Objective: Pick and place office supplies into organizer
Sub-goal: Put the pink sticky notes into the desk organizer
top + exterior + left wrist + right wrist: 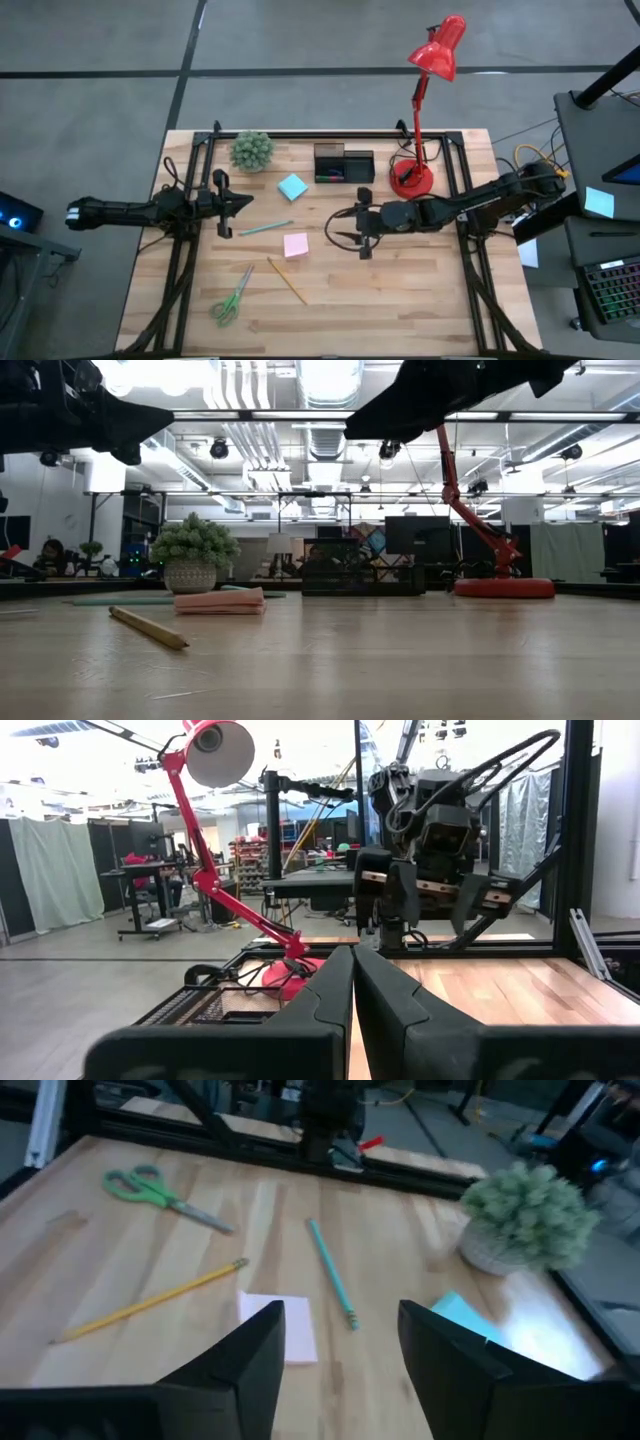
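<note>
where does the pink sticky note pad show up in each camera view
High view: the pink sticky note pad lies mid-table, just left of the right hand.
Low view: left of centre, in front of the potted plant.
Left wrist view: not in it.
Right wrist view: low centre, partly behind that hand's finger.
Shared landmark: the yellow pencil beside it.

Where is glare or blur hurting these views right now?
Low view: ceiling lights blow out the top, both arms are mere silhouettes, and the pencil up close looks soft. Right wrist view: a bright patch washes out the table beside the plant. Left wrist view: the lamp sits against a bright background.
</note>
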